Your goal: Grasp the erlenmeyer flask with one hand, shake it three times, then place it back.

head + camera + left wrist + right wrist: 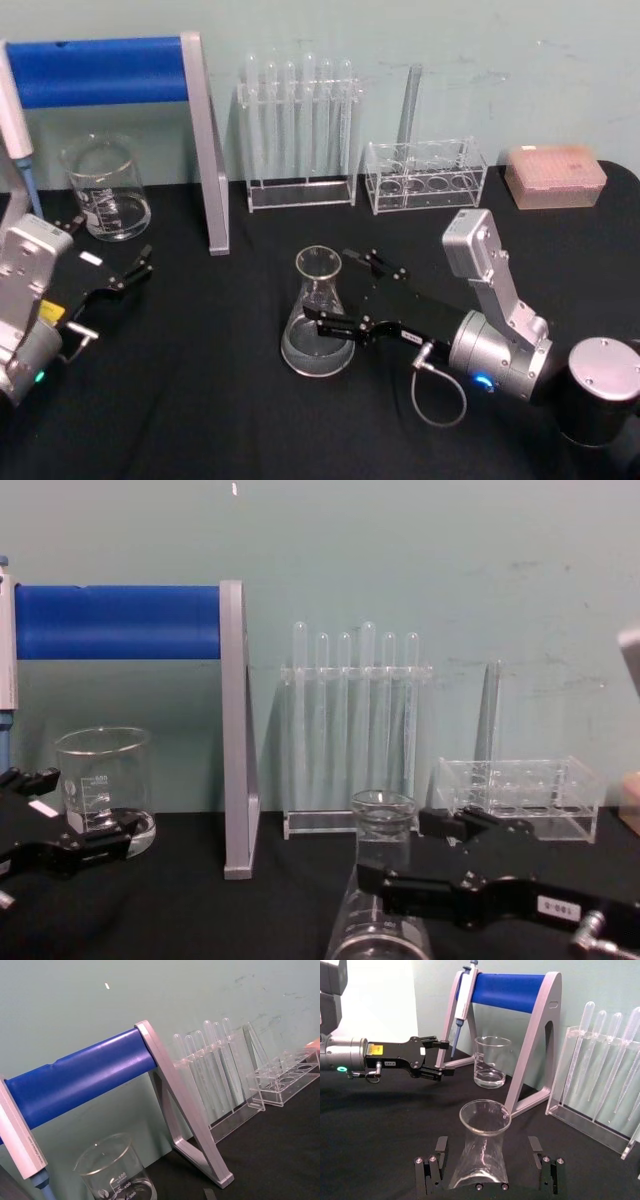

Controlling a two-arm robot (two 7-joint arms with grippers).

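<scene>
Black tabletop [200,420] runs across the whole scene, w/ a pale green wall behind.

Biggest item on it: a pipette stand [100,70], grey frame w/ a blue roller bar, back left.

R arm comes in from the right-front. Its tool [335,288] lies low, reaching toward centre; white "180-5" label on its body in chest view. Fingers are spread wide, one each side of the erlenmeyer flask [318,320]. In R wrist view there is a gap between each finger and the glass, so it is not clamped.

L arm sits at the left edge. Its tool [110,240] is over the tabletop just in front of the beaker [105,190], fingers apart, nothing between them.

Tall clear rack [300,130] w/ a row of test tubes stands at back centre, just right of the stand's grey leg. Lower clear rack [425,175] is beside it on the right, w/ one tall tube [410,100] standing up in it.

Beaker: straight-sided, clear, white marks, back left under the blue bar.

Flask: upright on the tabletop at centre-front, well apart from the racks, wide base down, flared lip up.

Pink box [555,175] sits at back right, near the low rack.

Pipette [15,120] hangs at the stand's far left end.
</scene>
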